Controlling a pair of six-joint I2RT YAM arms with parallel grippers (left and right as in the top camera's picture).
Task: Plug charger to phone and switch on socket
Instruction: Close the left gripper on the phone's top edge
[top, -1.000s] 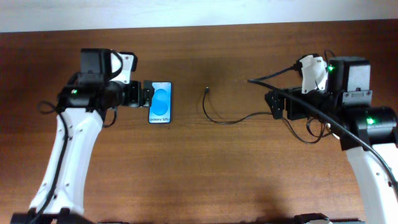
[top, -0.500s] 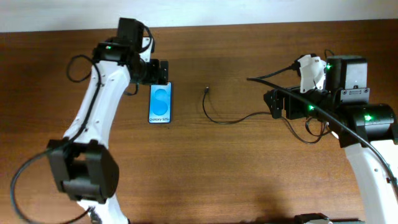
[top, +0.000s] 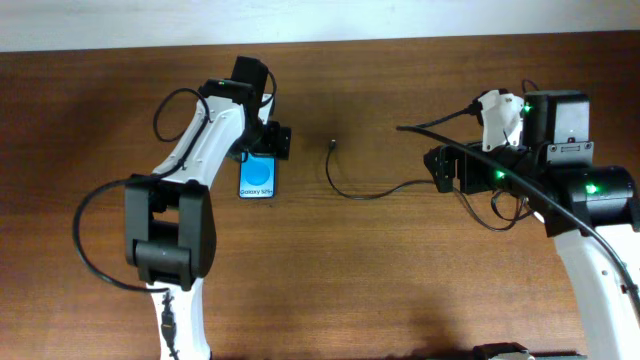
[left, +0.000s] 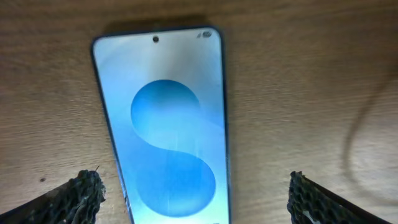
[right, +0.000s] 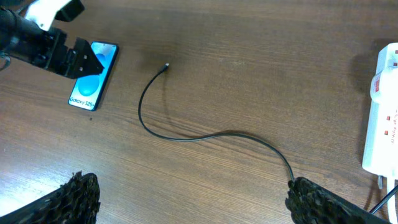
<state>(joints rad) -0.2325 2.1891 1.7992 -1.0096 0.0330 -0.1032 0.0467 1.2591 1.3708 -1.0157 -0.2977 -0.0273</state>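
The phone (top: 258, 178) lies flat on the wooden table with its blue screen up; it also shows in the left wrist view (left: 165, 124) and the right wrist view (right: 93, 74). My left gripper (top: 262, 140) hovers open over the phone's far end, one jaw on each side (left: 196, 193). The charger (top: 345, 190) is a thin black cable curving across the table, its plug tip (top: 333, 146) lying free right of the phone. The cable also shows in the right wrist view (right: 186, 138). The white socket (right: 385, 118) lies at the right, hidden under my right arm in the overhead view. My right gripper (top: 440, 168) is open and empty (right: 193, 193).
The table's far edge meets a white wall (top: 320, 20). Thick black robot cables (top: 500, 215) loop beside the right arm. The left arm's body (top: 170, 230) stretches over the table's left part.
My left arm has swung from the phone's left side round to its far end, and the open gripper now sits over the phone's top. The right arm, cable and phone have not moved.
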